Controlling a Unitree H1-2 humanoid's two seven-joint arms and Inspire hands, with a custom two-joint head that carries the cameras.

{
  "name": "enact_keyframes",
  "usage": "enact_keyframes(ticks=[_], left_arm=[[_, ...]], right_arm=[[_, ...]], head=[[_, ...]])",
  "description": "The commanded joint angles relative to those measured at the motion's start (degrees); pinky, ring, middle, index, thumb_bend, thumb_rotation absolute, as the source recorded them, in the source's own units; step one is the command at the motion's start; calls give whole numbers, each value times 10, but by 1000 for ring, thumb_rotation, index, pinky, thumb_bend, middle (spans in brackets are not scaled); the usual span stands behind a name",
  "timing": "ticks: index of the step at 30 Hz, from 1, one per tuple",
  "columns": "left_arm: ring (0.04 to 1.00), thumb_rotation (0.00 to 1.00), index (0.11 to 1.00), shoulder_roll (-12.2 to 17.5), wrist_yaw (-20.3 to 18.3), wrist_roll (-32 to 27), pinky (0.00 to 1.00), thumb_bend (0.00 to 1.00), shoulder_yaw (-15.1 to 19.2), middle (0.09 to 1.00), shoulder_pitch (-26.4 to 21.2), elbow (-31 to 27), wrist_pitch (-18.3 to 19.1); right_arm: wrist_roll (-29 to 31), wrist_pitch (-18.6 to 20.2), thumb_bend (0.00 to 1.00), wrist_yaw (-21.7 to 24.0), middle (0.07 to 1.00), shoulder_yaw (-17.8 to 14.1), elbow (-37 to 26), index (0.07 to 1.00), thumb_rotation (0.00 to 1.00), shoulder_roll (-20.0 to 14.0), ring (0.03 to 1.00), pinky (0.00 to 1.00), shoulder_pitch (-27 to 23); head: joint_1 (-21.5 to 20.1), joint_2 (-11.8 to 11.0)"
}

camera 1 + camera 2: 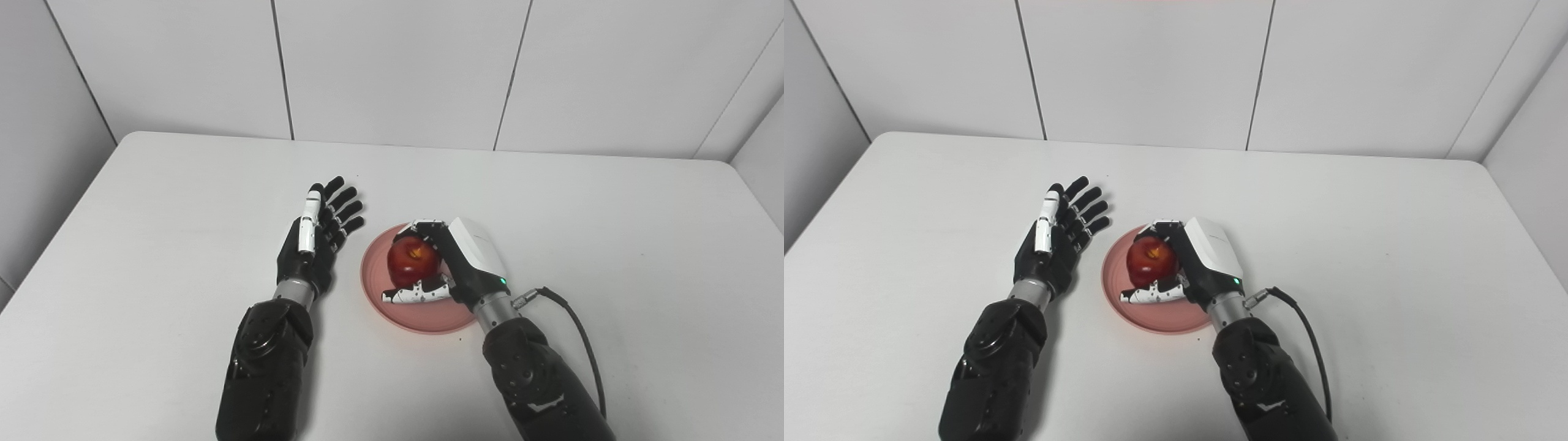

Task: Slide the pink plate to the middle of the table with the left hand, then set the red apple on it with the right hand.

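Both forearms come in from the bottom edge, dark and bulky, and closest to the lens. Further up, the right hand [456, 263] is wrapped around the red apple [413, 260], with the fingers [422, 228] curled over its far side and the thumb under its near side, so it's clearly gripping the fruit. The apple sits right over the pink plate [422, 318], roughly above the plate's middle. Can't honestly tell if the apple's bottom is already touching the plate or hanging just above it, since the thumb hides that spot.

The left hand [318, 236] is just beside the plate's left rim, not touching it, palm up-ish with fingers spread and holding nothing. The plate itself looks about centred on the white surface [612, 245], so I'd say the sliding part is done and we're at the very end of the placing step.

What the next move hinges on: the apple is directly between the right hand's fingers and thumb, with the plate straight below. So letting go should just need the fingers opening and the hand backing off toward the right, without nudging the fruit so it rolls off.
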Motion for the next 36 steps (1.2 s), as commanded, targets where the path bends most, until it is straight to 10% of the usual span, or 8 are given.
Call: enact_keyframes(ticks=[1, 3, 4, 8, 36], left_arm=[[846, 1000, 852, -6, 3, 1, 830, 379, -2, 856, -9, -7, 9], [843, 1000, 850, -5, 3, 1, 826, 378, -2, 854, -9, -6, 7], [842, 1000, 849, -5, 3, 1, 826, 380, -2, 854, -9, -6, 7], [846, 1000, 853, -4, 1, 0, 829, 380, -2, 857, -9, -6, 7], [842, 1000, 847, -6, 1, 0, 830, 386, -1, 852, -9, -5, 5]], right_arm=[[-3, -13, 523, -8, 540, -7, -23, 488, 142, 6, 463, 378, -14], [-3, -11, 524, -6, 567, -8, -24, 489, 146, 6, 495, 411, -14], [-3, -10, 795, -5, 580, -9, -25, 554, 170, 6, 512, 431, -14], [-5, -9, 959, -3, 600, -9, -28, 603, 220, 5, 537, 463, -14], [-23, 11, 1000, 47, 869, -19, -68, 868, 463, -2, 859, 785, -9]], head=[[1, 1], [1, 1], [1, 1], [0, 1], [-3, -2]])
